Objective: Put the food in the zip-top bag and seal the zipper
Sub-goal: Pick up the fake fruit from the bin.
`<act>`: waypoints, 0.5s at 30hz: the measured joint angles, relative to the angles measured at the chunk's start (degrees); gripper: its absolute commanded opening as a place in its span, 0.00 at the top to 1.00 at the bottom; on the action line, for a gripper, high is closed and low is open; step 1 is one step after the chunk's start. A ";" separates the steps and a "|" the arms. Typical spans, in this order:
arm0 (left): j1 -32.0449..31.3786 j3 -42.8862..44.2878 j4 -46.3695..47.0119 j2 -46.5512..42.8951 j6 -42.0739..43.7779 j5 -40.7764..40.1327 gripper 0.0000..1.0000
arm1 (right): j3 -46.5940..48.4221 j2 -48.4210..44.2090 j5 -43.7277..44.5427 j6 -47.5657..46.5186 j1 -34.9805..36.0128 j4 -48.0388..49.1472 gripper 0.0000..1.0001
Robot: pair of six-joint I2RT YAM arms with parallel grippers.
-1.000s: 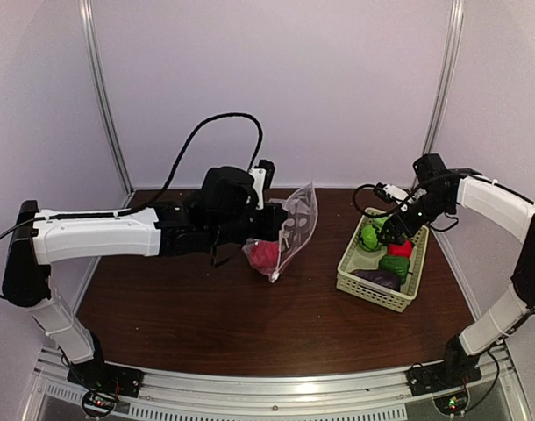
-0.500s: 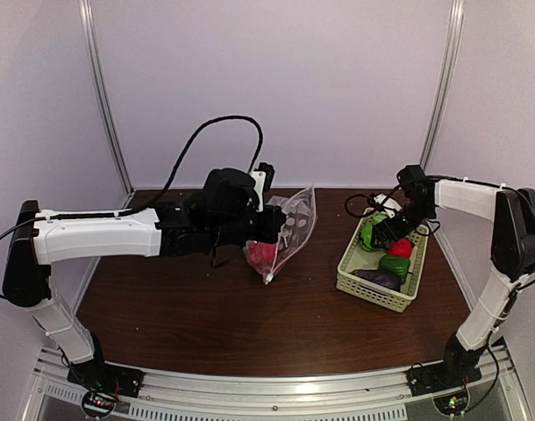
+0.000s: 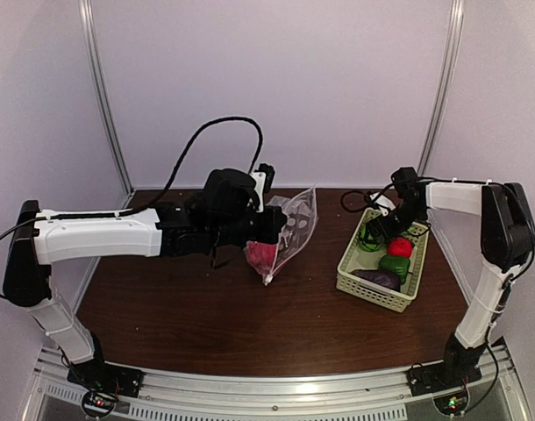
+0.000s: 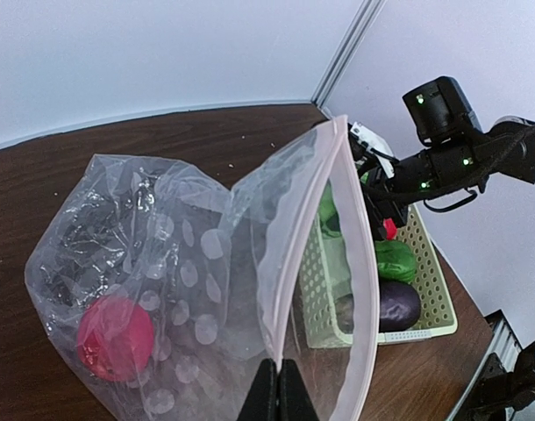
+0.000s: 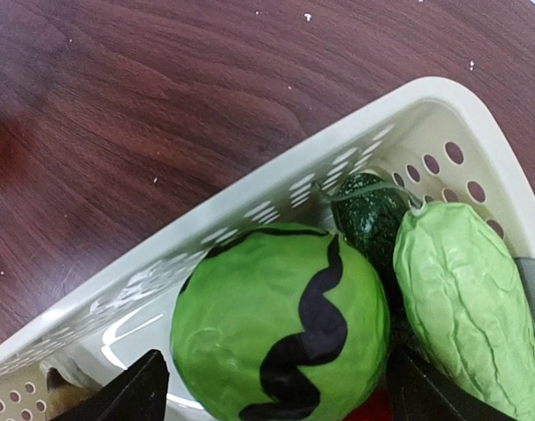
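My left gripper (image 4: 279, 388) is shut on the mouth edge of the zip-top bag (image 4: 162, 254), holding it up with the zipper (image 4: 360, 263) gaping open toward the basket. One red round food piece (image 4: 116, 338) lies inside the bag (image 3: 296, 219). My right gripper (image 5: 281, 395) is open and reaches down into the pale green basket (image 5: 276, 189), one finger on each side of a green ball with a black wavy stripe (image 5: 276, 324). Beside it lie a pale green leafy piece (image 5: 460, 298) and a dark green piece (image 5: 370, 219). A red piece (image 3: 400, 247), a green piece (image 3: 393, 263) and a purple piece (image 3: 379, 278) also sit in the basket.
The basket (image 3: 360, 285) stands on the right of the brown table, close to the right wall post. The left arm (image 3: 101, 235) stretches across the table's left half. The bag's bottom corner (image 3: 272, 276) hangs just above the tabletop.
My right gripper has moved left and lower into the basket, coming around the striped green ball. The left arm and the bag have stayed still.
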 measured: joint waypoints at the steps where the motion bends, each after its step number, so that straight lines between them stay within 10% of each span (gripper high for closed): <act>1: 0.00 0.00 0.00 0.00 -0.02 0.04 1.00 | 0.00 0.31 -0.04 0.35 0.00 0.52 0.17; 15: 0.00 0.79 -1.18 0.52 -0.17 0.50 1.00 | -2.25 -4.61 -1.46 1.64 0.00 1.42 0.49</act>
